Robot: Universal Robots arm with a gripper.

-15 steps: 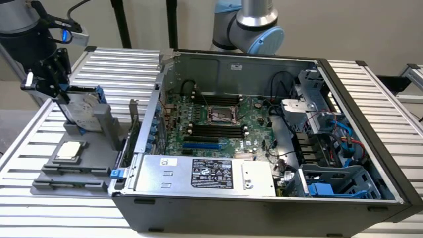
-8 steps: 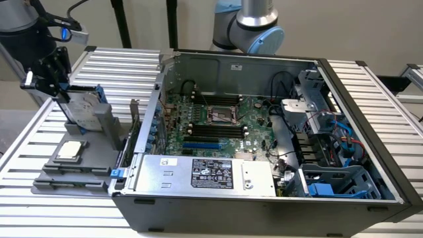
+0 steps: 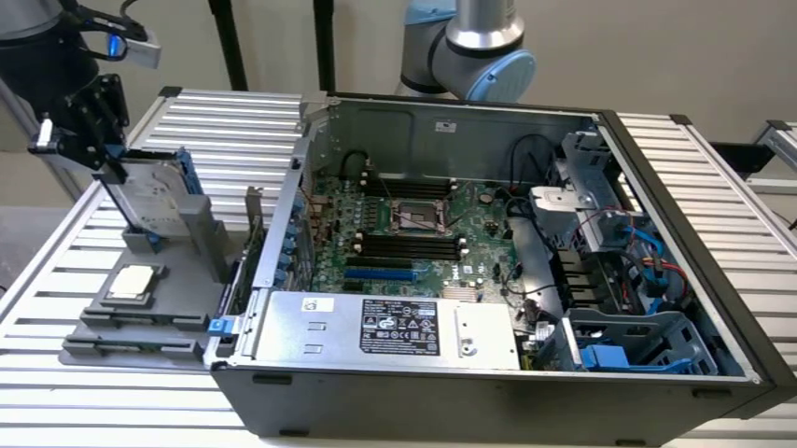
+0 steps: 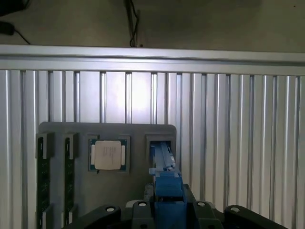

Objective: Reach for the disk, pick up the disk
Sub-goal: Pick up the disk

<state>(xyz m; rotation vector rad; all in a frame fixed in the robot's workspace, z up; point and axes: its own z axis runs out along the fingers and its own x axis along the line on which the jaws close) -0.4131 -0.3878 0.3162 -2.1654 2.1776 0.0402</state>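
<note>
The disk (image 3: 152, 191) stands upright on its edge in a slot of the grey holder (image 3: 187, 233), at the exterior view's left. Its silver face and blue carrier frame show there. My black gripper (image 3: 115, 168) sits over the disk's top edge, its fingers down on both sides. In the wrist view the disk's (image 4: 164, 164) blue edge runs from the holder's slot up into my gripper (image 4: 167, 205), and the black jaws press against it on either side, shut on it. The disk's lower end still sits in the slot.
A square silver processor chip (image 3: 133, 283) (image 4: 109, 155) lies in the grey tray (image 3: 137, 336) beside the slot. The open computer case (image 3: 697, 373) fills the exterior view's right, with a silver power supply box (image 3: 312, 327). A slatted aluminium table (image 3: 50, 280) carries everything.
</note>
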